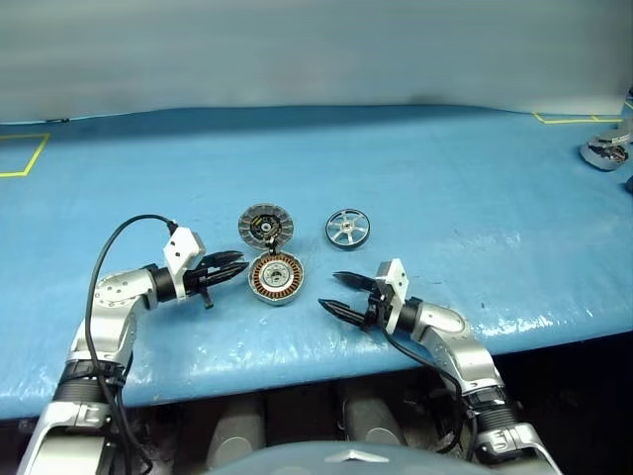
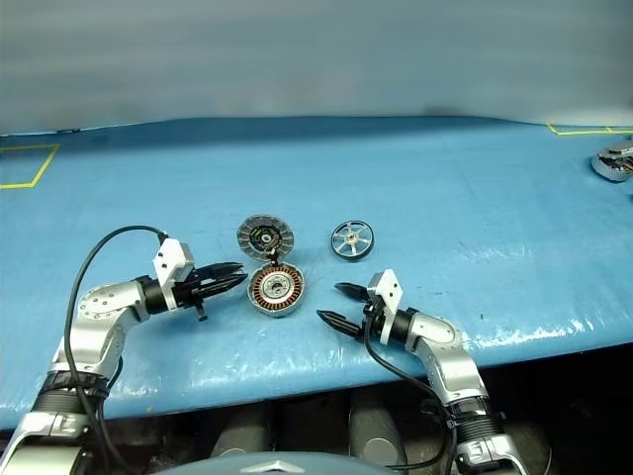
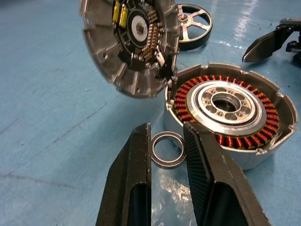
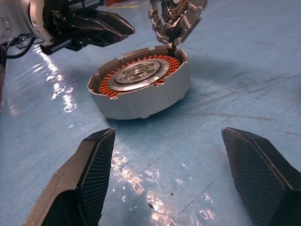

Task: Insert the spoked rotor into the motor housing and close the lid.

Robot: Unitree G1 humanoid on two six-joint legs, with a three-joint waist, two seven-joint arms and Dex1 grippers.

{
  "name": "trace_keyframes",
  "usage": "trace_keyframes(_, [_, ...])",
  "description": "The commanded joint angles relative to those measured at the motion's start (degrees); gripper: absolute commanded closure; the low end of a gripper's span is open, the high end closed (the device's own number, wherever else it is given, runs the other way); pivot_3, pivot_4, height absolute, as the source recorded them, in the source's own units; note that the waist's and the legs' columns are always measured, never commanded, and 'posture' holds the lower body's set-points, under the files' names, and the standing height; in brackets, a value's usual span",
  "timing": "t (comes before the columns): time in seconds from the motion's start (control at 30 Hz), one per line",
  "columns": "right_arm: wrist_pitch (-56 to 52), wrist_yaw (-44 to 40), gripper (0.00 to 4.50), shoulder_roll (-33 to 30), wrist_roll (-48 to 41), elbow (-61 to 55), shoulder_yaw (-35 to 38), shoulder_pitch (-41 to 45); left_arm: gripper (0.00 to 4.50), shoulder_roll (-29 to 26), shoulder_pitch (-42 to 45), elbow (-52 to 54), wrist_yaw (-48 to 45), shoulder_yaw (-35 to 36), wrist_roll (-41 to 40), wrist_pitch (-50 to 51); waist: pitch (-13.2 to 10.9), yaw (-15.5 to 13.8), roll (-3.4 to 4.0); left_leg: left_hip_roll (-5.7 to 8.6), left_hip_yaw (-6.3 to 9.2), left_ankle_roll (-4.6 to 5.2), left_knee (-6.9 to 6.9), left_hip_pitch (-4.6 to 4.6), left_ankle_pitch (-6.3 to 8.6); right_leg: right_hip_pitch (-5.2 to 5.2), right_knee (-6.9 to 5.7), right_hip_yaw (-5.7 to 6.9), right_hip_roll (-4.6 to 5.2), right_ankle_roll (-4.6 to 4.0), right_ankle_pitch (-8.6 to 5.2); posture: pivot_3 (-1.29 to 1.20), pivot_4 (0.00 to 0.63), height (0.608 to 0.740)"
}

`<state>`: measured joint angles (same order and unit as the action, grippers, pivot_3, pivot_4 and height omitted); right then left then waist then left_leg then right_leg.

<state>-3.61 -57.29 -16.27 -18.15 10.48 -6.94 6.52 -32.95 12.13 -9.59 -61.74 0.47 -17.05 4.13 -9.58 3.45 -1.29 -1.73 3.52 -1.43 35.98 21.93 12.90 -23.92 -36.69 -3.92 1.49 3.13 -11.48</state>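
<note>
Here the housing (image 1: 275, 278) sits with its lid (image 1: 265, 226) swung up, the rotor (image 1: 347, 229) well apart; left gripper (image 1: 235, 265) looks nearly closed on a small bearing ring, right gripper (image 1: 333, 293) gapes.

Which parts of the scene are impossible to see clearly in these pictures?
- Lid: right wrist view, top cut by the edge.
- Spoked rotor: left wrist view, partly behind the lid.
- Metal part: left eye view, far right of the table, cut by the edge, too small to identify.
</note>
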Motion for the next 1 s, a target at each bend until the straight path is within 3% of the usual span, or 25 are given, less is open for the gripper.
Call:
trace_keyframes(0.03, [1.76,0.07,0.68,-0.09,-0.22,-1.48,0.38,0.54,3.86,0.41,1.80,2.20,-1.69,-1.59,-0.69,0.26,0.00,0.03,0.01,0.00,0.00,0.00,0.00,0.00,0.00,0.00,0.00,0.00,0.00,0.00,0.00,0.00,0.150,0.740])
trace_keyframes(0.43, [2.43,1.72,0.68,-0.20,1.46,-1.28,-0.02,0.14,3.86,3.34,6.70,-1.29,-3.90,-8.40,2.70,-1.08,-0.02,0.09,0.00,0.01,-0.01,0.00,0.01,0.00,0.00,0.00,0.01,-0.01,-0.01,0.00,0.00,0.00,0.150,0.740])
trace_keyframes(1.0, [3.42,2.49,0.68,-0.31,2.28,-1.07,-0.01,-0.07,3.86,3.69,6.46,-3.35,-3.55,-9.20,4.67,-1.08,-0.02,0.07,0.00,0.01,0.01,0.00,0.01,0.00,0.00,0.00,-0.01,-0.01,-0.02,0.00,0.00,0.00,0.150,0.740])
